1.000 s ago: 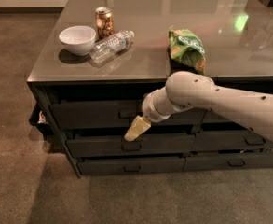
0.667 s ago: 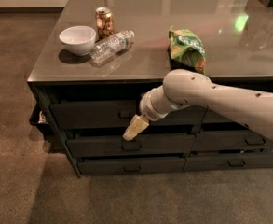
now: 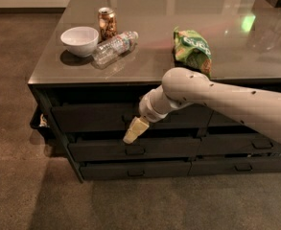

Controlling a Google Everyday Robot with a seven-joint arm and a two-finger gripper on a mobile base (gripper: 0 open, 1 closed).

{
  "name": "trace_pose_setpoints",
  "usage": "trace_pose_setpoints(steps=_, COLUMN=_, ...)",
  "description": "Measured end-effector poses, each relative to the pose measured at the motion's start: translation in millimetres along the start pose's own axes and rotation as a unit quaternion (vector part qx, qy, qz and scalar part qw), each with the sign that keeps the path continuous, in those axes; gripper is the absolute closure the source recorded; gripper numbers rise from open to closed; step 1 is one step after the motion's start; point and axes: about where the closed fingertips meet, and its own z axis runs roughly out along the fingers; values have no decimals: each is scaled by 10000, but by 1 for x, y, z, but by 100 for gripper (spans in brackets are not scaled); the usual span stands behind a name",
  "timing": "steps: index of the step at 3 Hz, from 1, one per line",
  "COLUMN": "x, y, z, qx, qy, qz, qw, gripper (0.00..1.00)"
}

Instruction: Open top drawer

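Note:
The top drawer (image 3: 92, 118) is a wide dark grey front just under the tabletop, on the left side of the cabinet. Its small loop handle (image 3: 127, 119) shows only in part, just left of my wrist. My gripper (image 3: 135, 130), cream-coloured, points down and to the left in front of the drawer's lower edge, just below and right of the handle. My pale arm reaches in from the right, across the drawer fronts. I cannot tell whether the gripper touches the handle.
On the glossy tabletop (image 3: 149, 8) stand a white bowl (image 3: 80, 40), a can (image 3: 107, 23), a lying plastic bottle (image 3: 113, 46) and a green snack bag (image 3: 193, 49). Two slimmer drawers (image 3: 101, 150) lie below the top one, with more drawers (image 3: 240, 143) to the right. Brown floor lies in front.
My gripper has edged slightly left and up toward the handle. The top drawer has not visibly moved.

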Motion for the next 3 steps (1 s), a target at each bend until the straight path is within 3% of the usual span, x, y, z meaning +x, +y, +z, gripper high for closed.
trace_pose_setpoints(steps=2, x=-3, y=-1, z=9, qx=-202, qy=48, qz=-83, qw=9998, gripper=42)
trace_pose_setpoints(steps=3, x=-8, y=-16, z=5, qx=-202, qy=48, qz=-84, qw=9998, gripper=67)
